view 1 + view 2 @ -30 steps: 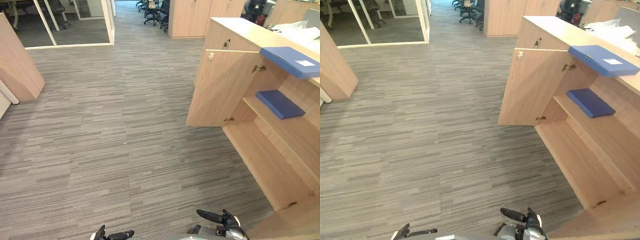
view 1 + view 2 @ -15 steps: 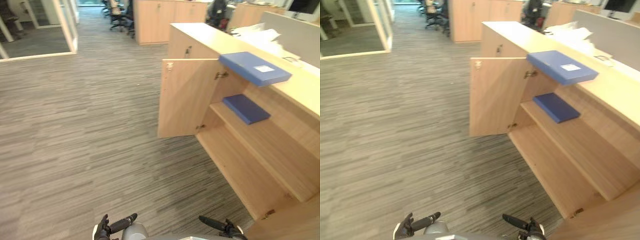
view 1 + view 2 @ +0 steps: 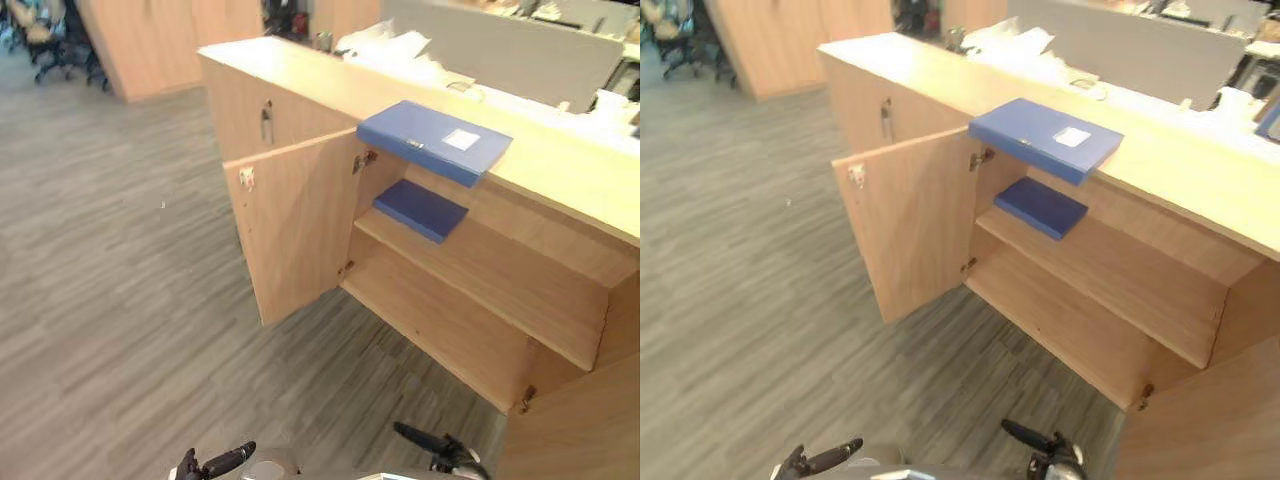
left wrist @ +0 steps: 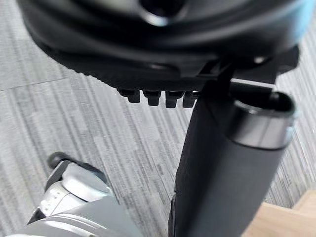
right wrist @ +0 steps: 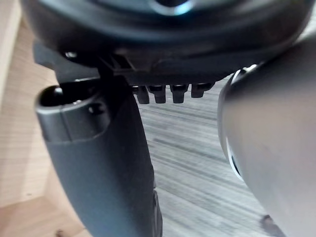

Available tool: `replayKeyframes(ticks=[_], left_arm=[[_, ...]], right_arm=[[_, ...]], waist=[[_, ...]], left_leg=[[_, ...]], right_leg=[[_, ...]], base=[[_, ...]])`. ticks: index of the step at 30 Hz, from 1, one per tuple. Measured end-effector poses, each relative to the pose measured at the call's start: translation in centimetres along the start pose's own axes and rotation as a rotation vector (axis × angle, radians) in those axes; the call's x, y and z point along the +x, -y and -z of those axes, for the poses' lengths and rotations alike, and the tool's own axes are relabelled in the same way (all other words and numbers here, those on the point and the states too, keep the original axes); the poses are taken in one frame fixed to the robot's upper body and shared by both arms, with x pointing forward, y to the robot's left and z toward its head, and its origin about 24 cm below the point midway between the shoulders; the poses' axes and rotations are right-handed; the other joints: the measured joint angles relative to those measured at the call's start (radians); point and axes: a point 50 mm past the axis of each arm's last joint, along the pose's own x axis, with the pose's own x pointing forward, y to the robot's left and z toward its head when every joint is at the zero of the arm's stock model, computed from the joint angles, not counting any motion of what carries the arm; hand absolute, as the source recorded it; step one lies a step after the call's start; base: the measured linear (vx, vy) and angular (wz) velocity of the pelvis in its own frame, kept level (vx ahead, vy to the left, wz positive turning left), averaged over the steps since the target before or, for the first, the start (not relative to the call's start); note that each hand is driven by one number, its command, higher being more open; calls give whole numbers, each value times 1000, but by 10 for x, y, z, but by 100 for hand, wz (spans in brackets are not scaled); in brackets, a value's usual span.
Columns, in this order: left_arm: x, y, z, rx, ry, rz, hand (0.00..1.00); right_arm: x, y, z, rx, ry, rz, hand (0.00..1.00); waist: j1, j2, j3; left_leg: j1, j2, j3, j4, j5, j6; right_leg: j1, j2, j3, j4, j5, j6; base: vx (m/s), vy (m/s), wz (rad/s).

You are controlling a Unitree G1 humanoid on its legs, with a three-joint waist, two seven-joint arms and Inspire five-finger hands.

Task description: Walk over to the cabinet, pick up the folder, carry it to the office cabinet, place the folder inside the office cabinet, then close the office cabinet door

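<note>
- blue folder (image 3: 434, 141) lies flat on top of the wooden cabinet (image 3: 290, 85); one edge overhangs the open compartment
- a darker blue folder (image 3: 420, 209) rests on the shelf (image 3: 490, 280) inside; the cabinet door (image 3: 295, 235) stands wide open
- left hand (image 3: 212, 465) and right hand (image 3: 445, 452) hang low over the grey carpet (image 3: 120, 280), well apart from the blue folder; fingers relaxed, each hand empty
</note>
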Motion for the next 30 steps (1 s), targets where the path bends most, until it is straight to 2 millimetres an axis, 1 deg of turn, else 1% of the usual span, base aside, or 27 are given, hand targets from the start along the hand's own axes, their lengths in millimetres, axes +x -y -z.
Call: replayKeyframes(ticks=[1,2,3,4,5,6,7,8,9,10,11,12,13,14,16,17,18,19,20,21,23,24,25,26,28,29,30], left_arm=[[-1,-4,5,42,-7,1,100],[-1,-6,3,92,6,7,100],[0,-6,3,99,6,8,100],[-1,-6,8,104,-21,15,100],[-3,-6,17,96,-53,16,100],[-3,-4,17,91,-55,19,100],[-3,-2,18,84,-58,20,100],[-4,1,18,79,-59,20,100],[-4,2,19,77,-61,22,100],[-4,2,19,77,-59,20,100],[-3,-2,15,82,-47,11,100],[-2,-6,13,85,-41,6,100],[-2,2,14,78,-47,24,100],[-2,5,13,74,-44,31,100],[-2,13,7,63,-21,65,100],[-2,14,6,62,-20,69,100],[-2,17,6,55,-18,76,100],[-3,17,6,36,-22,74,100],[-3,17,8,15,-27,71,100],[-5,18,9,-37,-32,66,100],[-5,17,8,-99,-21,55,100],[-5,15,6,-109,-9,50,100],[-4,14,1,-109,10,50,100],[-3,13,-4,-98,30,50,100],[-3,13,-9,-94,53,49,100],[-3,14,-10,-93,58,50,100],[-4,15,-9,-94,57,50,100]], right_arm=[[0,2,0,-2,0,3,100],[0,0,0,-3,5,-3,100],[0,-1,0,-3,5,-5,100],[0,0,-1,0,11,-9,100],[0,2,-1,11,10,-6,100],[1,2,-1,11,10,-6,100],[0,1,-4,19,22,-8,100],[0,1,-7,43,37,-8,100],[0,1,-8,57,40,-7,100],[-1,0,-5,61,34,-9,100],[-3,-3,3,66,14,-16,100],[-4,-6,8,83,-2,-22,100],[-3,1,7,93,-7,-9,100],[-3,2,7,93,-6,-6,100],[-3,3,6,104,-4,1,100],[-3,2,6,104,-1,0,100],[-3,4,7,104,-3,2,100],[-3,4,8,103,-7,4,100],[-3,5,9,102,-8,5,100],[-4,6,9,101,-9,8,100],[-4,9,15,96,-28,20,100],[-4,8,18,91,-45,23,100],[-3,5,18,88,-57,17,100],[-3,1,18,79,-68,9,100],[-1,-6,14,49,-77,-9,100],[-1,-8,11,42,-70,-14,100],[-1,-8,10,42,-67,-14,100]], waist=[[-5,3,-11],[-5,-8,-14],[-6,-9,-14],[-12,-5,-14],[-20,9,-18],[-22,13,-18],[-24,27,-11],[-24,44,1],[-24,49,5],[-25,44,9],[-24,17,9],[-24,-1,8],[-23,14,7],[-23,23,1],[-26,44,-10],[-29,50,-16],[-37,56,-24],[-40,67,-31],[-40,71,-35],[-39,88,-41],[-35,94,-45],[-21,87,-46],[-13,74,-42],[-11,61,-37],[-8,39,-25],[-4,43,-20],[-3,45,-19]], left_leg=[[59,3,16,-57,-2,10],[73,0,43,-86,-6,17],[71,1,47,-88,-7,18],[72,11,61,-87,-17,17],[92,28,76,-108,-17,15],[98,38,86,-119,-15,13],[107,63,97,-138,-16,11],[136,95,115,-164,-16,0],[154,109,125,-176,-17,-9],[189,124,144,-196,-19,-20],[210,121,149,-203,-29,-37],[220,115,148,-203,-42,-57],[236,149,149,-199,-58,-75],[233,163,149,-194,-64,-73],[239,218,144,-188,-95,-97],[237,233,137,-176,-108,-93],[219,263,107,-119,-135,-93],[153,295,59,55,-150,-116],[103,309,34,164,-148,-118],[12,329,-11,374,-100,-119],[-92,357,-66,593,32,-142],[-138,363,-53,703,20,-133],[-162,354,-29,739,1,-117],[-183,334,-11,725,-28,-115],[-209,276,-18,583,-99,-116],[-217,233,-57,445,-120,-116],[-216,212,-85,365,-122,-117]], right_leg=[[-17,-21,-71,11,29,4],[-73,-20,-121,-51,71,18],[-82,-15,-129,-69,75,23],[-104,11,-159,-133,78,27],[-86,40,-169,-178,65,63],[-90,52,-174,-187,54,77],[-98,80,-191,-211,-27,124],[-99,111,-221,-258,-61,131],[-100,121,-237,-281,-61,131],[-108,131,-260,-331,-53,135],[-109,130,-271,-419,-11,148],[-110,129,-275,-452,22,97],[-94,162,-290,-438,-4,96],[-94,179,-292,-442,-20,92],[-93,230,-305,-424,-85,84],[-88,243,-315,-424,-97,83],[-75,271,-333,-430,-121,83],[-52,313,-346,-456,-130,76],[-40,338,-349,-476,-131,74],[-16,388,-348,-516,-132,71],[36,455,-330,-588,-121,61],[66,480,-295,-629,-111,50],[85,488,-262,-657,-103,47],[106,491,-232,-688,-87,38],[150,496,-151,-761,-39,51],[170,496,-102,-792,-23,59],[176,495,-81,-806,-17,66]], base=[[113,219,-42],[109,170,-44],[95,64,-45],[149,7,-44],[178,-11,-55],[214,-43,-58],[189,-95,-58],[216,-157,-51],[179,-166,-45],[232,-297,-34],[199,-298,-25],[267,-371,-19],[195,-250,-14],[262,-298,-16],[262,-308,-5],[273,-309,12],[273,-280,22],[274,-251,14],[241,-164,-7],[217,-87,-21],[221,-38,-41],[229,26,-76],[255,58,-93],[260,72,-93],[227,143,-125],[174,177,-127],[157,249,-113]])
